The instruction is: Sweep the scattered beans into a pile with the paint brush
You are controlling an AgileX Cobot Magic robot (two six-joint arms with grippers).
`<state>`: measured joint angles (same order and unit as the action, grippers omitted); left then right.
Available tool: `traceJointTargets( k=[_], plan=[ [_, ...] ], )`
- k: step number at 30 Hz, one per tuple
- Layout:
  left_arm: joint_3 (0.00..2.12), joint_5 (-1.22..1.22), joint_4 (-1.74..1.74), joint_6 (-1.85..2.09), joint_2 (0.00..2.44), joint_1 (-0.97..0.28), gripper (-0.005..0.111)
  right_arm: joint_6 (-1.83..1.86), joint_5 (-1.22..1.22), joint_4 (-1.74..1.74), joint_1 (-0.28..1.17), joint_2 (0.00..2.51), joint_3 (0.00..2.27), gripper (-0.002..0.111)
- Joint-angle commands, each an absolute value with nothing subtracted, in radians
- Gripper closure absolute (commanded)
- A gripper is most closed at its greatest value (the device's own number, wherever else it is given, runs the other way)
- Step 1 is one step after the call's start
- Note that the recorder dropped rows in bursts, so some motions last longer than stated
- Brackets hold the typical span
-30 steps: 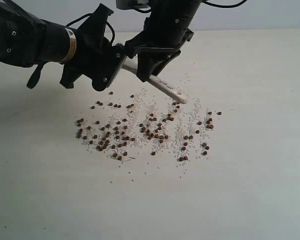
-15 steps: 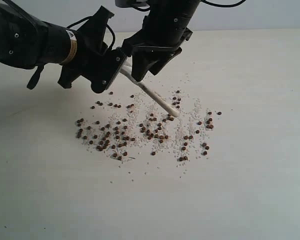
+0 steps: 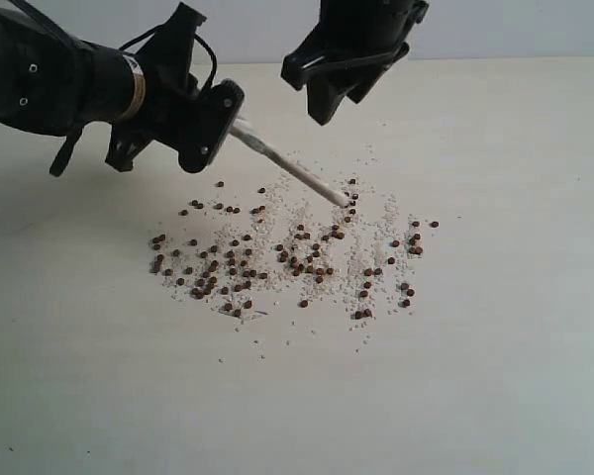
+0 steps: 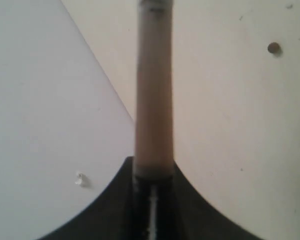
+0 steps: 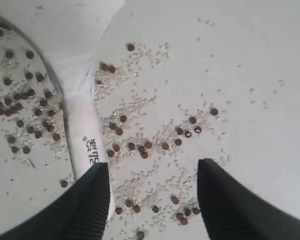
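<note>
The beans (image 3: 277, 259) lie scattered among white crumbs over the middle of the table, in a loose patch; no pile is in view. My left gripper (image 3: 214, 123) is shut on the paint brush (image 3: 292, 168) and holds it slanting down. The white handle end (image 3: 345, 201) reaches the patch's far edge. In the left wrist view the brush (image 4: 154, 90) runs edge-on out of the shut gripper (image 4: 154, 169). My right gripper (image 3: 339, 87) hangs open above the brush, apart from it. Its wrist view shows the printed handle (image 5: 85, 135) beside one finger of the open gripper (image 5: 152, 167), and beans (image 5: 140, 148) below.
The pale table (image 3: 495, 376) stretches around the patch, and its back edge (image 3: 515, 59) meets a grey wall. A few stray beans (image 3: 434, 225) lie at the right fringe. One lone bean (image 4: 274, 48) shows in the left wrist view.
My right gripper opened, let go of the brush handle and rose up and away. My left gripper closed on the brush, which now points edge-on at the patch.
</note>
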<state>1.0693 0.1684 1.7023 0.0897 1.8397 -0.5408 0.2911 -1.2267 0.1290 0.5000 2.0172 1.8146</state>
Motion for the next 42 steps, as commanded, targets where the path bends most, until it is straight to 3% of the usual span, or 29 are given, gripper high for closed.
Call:
traceJointTargets(
  k=[1,5,14,22,31,38,42],
  plan=[
    [1.072,0.198,1.578,0.067,1.839,-0.548,0.107,0.282,-1.187,0.109,0.498,1.928,1.822,0.056],
    [1.072,0.204,1.348,0.067,1.837,-0.548,0.107,0.163,-1.127,-0.029,0.492,1.842,1.822,0.062],
    [1.072,0.248,0.947,0.069,1.789,-0.541,0.107,-0.056,-1.135,-0.293,0.487,1.710,1.808,0.088],
    [1.052,0.254,0.674,0.118,1.698,-0.491,0.107,-0.242,-0.857,-0.475,0.487,1.493,1.519,0.108],
    [0.935,0.153,0.461,0.136,1.604,-0.468,0.107,-0.766,-0.572,-0.955,0.487,1.233,1.125,0.108],
    [0.831,0.086,0.363,0.129,1.561,-0.468,0.107,-0.848,-0.783,-1.109,0.487,1.236,1.063,0.108],
    [0.735,-0.043,0.325,0.101,1.531,-0.468,0.107,-0.872,-0.728,-1.147,0.487,1.232,1.022,0.108]
  ],
)
